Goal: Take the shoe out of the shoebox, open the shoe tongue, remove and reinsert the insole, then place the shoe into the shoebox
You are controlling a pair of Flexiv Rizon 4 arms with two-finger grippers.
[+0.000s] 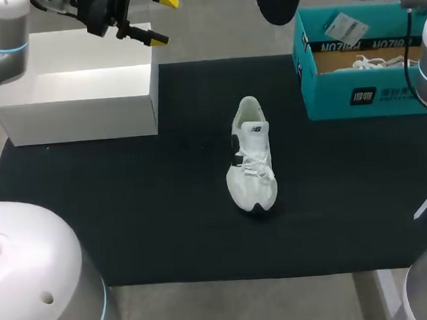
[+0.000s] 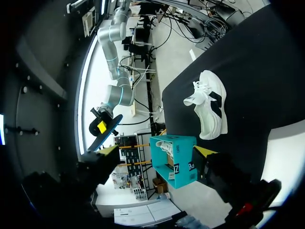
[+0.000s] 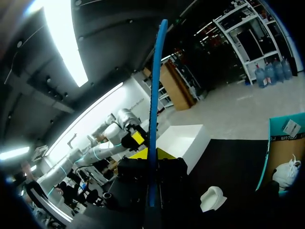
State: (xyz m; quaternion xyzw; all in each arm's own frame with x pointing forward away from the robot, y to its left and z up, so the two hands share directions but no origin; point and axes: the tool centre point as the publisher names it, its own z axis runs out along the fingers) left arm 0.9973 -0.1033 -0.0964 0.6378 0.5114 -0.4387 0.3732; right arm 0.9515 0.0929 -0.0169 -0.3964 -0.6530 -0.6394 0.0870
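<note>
Fingers of the left gripper (image 1: 164, 18) stand apart; the right gripper (image 3: 153, 153) clamps the insole (image 1: 276, 5). The shoebox (image 1: 370, 94) holds a second shoe (image 1: 371, 62); the shoe (image 1: 252, 161) lies on the black mat (image 1: 129, 210).

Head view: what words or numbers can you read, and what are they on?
Teal shoebox, inner rim: light capital letters, too blurred to read surely.
Shoebox front: small dark label with white signs, too small to read.
White tag on the shoebox: print too small.
Shoe tongue: tiny logo, unreadable.
White box: no print shows.
Insole in the right gripper: no print shows.
</note>
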